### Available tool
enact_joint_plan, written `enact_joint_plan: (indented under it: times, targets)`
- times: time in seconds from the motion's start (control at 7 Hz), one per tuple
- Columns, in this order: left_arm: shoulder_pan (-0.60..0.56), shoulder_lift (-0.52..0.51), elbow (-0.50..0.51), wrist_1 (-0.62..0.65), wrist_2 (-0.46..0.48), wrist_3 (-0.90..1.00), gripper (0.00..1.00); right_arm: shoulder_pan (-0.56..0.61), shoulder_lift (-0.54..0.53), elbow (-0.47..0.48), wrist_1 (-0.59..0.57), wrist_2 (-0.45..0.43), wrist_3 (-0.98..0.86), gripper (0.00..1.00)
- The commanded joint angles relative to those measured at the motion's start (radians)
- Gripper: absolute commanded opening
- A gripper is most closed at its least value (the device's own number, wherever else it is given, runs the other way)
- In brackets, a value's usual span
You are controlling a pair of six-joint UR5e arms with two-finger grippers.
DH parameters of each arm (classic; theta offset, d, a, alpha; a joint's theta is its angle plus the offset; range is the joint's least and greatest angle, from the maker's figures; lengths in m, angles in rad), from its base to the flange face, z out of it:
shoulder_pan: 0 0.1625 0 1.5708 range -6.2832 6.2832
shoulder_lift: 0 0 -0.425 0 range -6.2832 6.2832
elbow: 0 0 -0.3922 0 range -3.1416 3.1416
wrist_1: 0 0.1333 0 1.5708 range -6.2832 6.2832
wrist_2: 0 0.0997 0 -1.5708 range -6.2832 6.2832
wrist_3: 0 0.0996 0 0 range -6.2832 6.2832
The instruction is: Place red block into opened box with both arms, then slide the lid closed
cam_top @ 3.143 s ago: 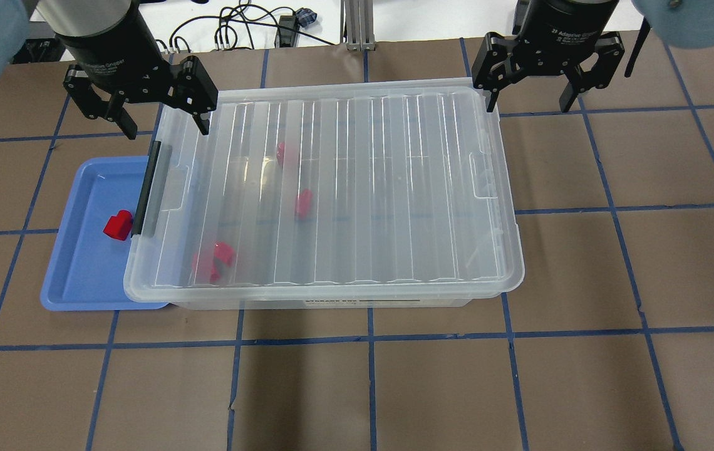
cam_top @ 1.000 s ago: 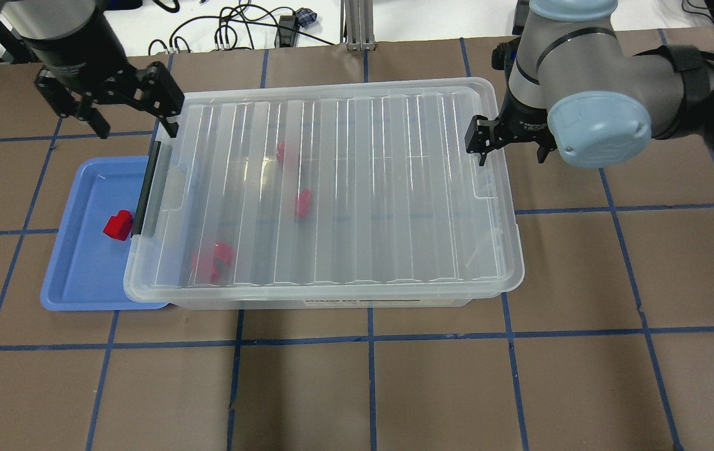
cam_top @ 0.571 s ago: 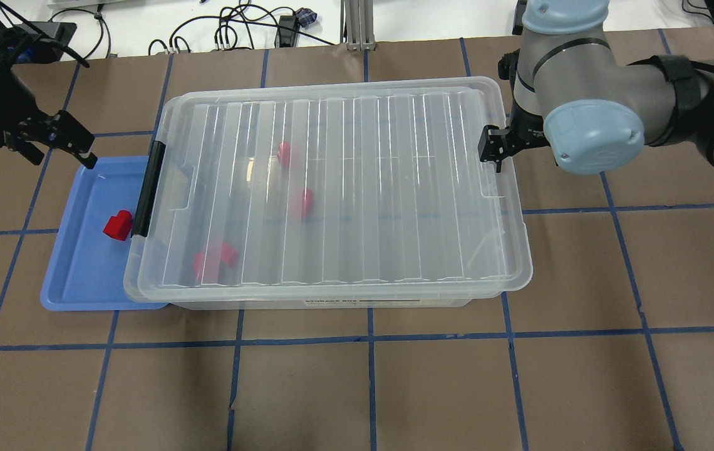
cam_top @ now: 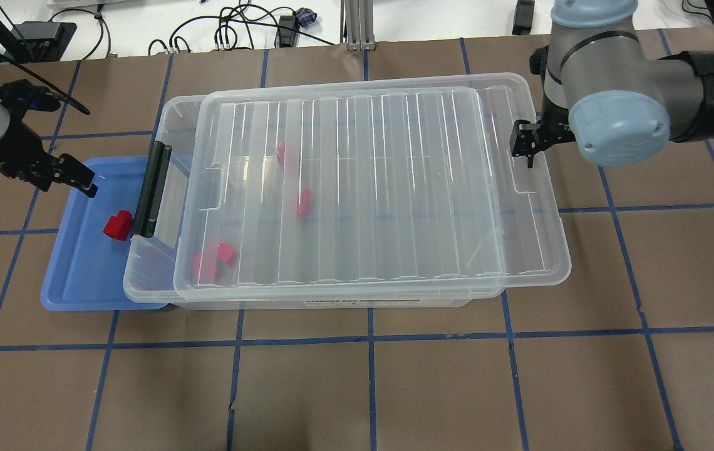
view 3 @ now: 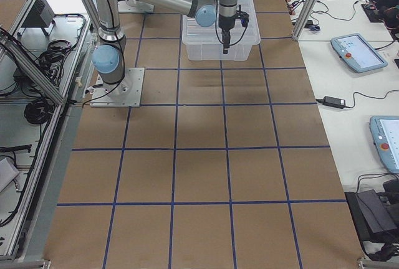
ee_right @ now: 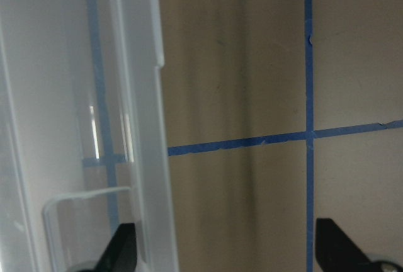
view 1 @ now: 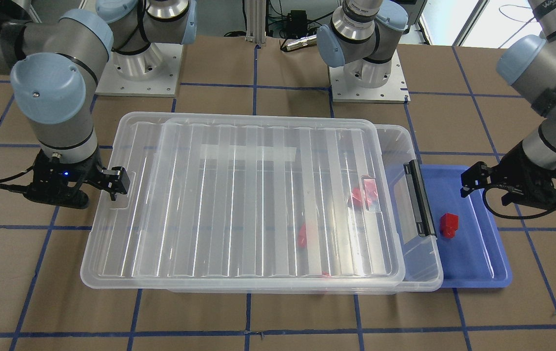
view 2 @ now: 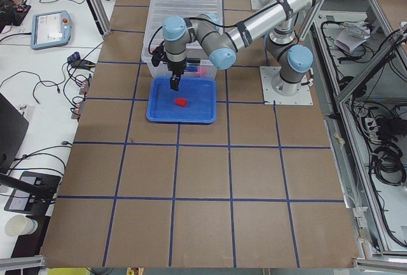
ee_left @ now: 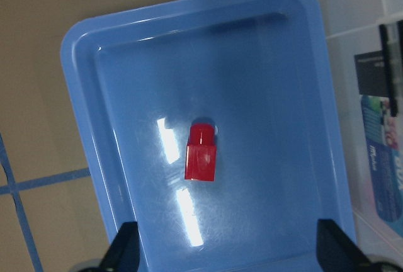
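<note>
left tool (ee_left: 228, 253), wide open, over red block (ee_left: 200, 158) in blue tray (ee_left: 82, 96): drop straight, ctr on body. right tool (ee_right: 227, 250), also wide, at lid (cam_top: 363, 188) edge.

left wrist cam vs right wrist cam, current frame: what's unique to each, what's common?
Left wrist only: small red plastic block lying in the shallow blue plastic tray, with a corner of the clear plastic box at the edge. Right wrist only: rim of the clear ridged plastic lid. Both: brown table with blue tape lines, plus the arm's own hand, left hand and right hand, open and holding nothing.
</note>
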Motion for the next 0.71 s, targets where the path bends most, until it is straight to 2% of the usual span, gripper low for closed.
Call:
enact_joint_plan:
  times: [0.0,0.43,0.57]
  targets:
    - [0.004,-0.044,-0.039,0.043,0.0,0.032,1.0,-0.049,-0.001,-0.001,0.001,-0.003,-0.013,1.0]
    - [0.004,-0.121,-0.116,0.224,0.009,0.04,1.0,-0.095,-0.002,-0.005,0.014,-0.005,-0.02,1.0]
    - [0.004,-0.141,-0.124,0.232,0.009,0.032,1.0,-0.101,-0.002,-0.007,0.014,-0.017,-0.023,1.0]
